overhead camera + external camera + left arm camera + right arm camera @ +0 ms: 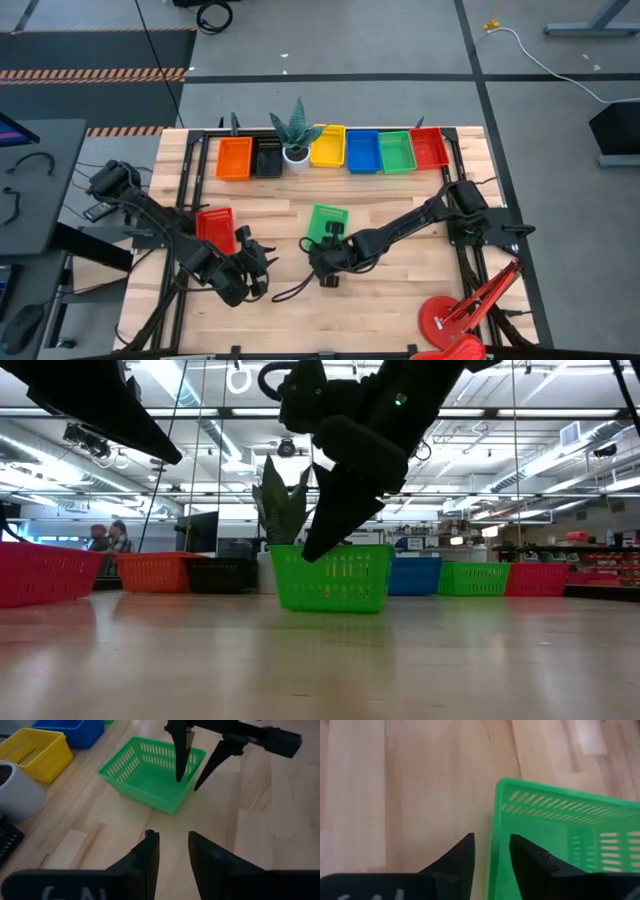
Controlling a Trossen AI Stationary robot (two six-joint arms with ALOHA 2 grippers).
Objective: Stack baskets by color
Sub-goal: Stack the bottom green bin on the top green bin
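Note:
A loose green basket [327, 222] rests on its base at mid-table, and a loose red basket [214, 226] lies left of it. Orange [234, 157], black [267, 157], yellow [328, 146], blue [362, 151], green [396, 151] and red [429, 147] baskets line the far edge. My right gripper [186, 785] is open and slants down at the loose green basket's near wall [495, 820], one finger inside the basket and one outside. My left gripper [172, 850] stands open over bare wood, left and near of that basket, holding nothing. My right gripper straddles the loose green basket's near wall [187, 775] from above, but I cannot tell whether either finger touches it. The basket sits flat on the table.
A white pot with a spiky plant [297, 150] stands in the far row between the black and yellow baskets. A red clamp lamp [455, 318] lies at the near right corner. Bare wood stretches along the near edge between the arms.

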